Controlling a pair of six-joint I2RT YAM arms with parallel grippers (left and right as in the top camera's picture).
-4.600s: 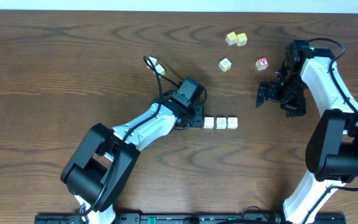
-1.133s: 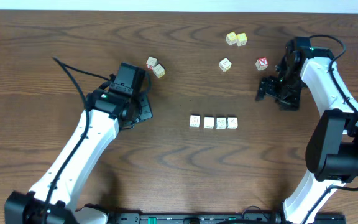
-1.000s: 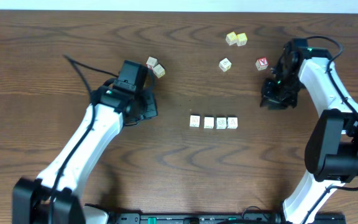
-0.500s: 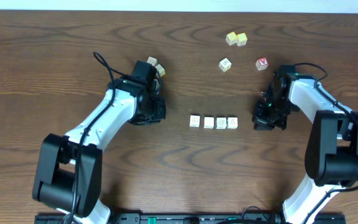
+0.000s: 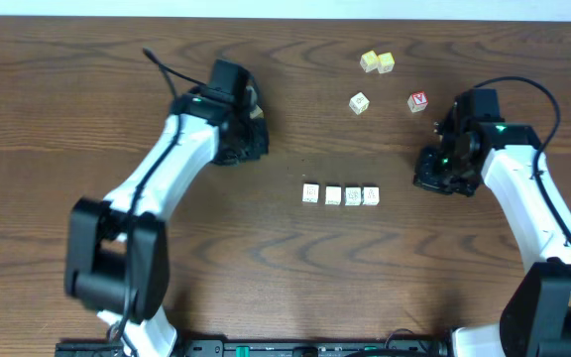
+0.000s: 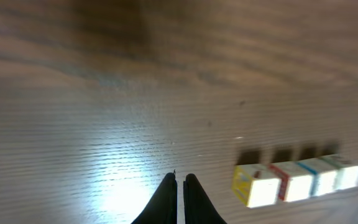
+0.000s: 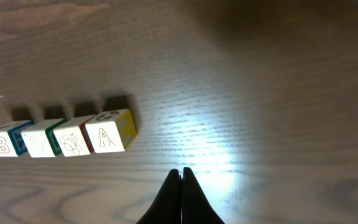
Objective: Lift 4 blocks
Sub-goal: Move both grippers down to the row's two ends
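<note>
A: From overhead, where are the blocks (image 5: 341,195)?

B: All four lie in a short row on the table (image 5: 87,59), about midway between the arms. The left gripper (image 5: 244,147) is well off to their upper left, and the right gripper (image 5: 432,178) is near the row's right end without touching it. I can't tell the jaws from up here.

A: Anything else on the wood?

B: Beyond the row there is a red-letter cube (image 5: 418,101), a lone pale cube (image 5: 359,102) and two yellow cubes (image 5: 377,62).

A: And the left wrist view?

B: The left gripper (image 6: 180,181) has its fingers pressed almost together with nothing between them. The blocks (image 6: 298,180) sit to the right, apart from the tips and blurred.

A: The right wrist view?

B: The right gripper (image 7: 180,175) has its tips squeezed to a point over bare wood, holding nothing. The blocks (image 7: 61,135) stand side by side up and to the left, with an A nearest the fingers and a B at the far end.
</note>
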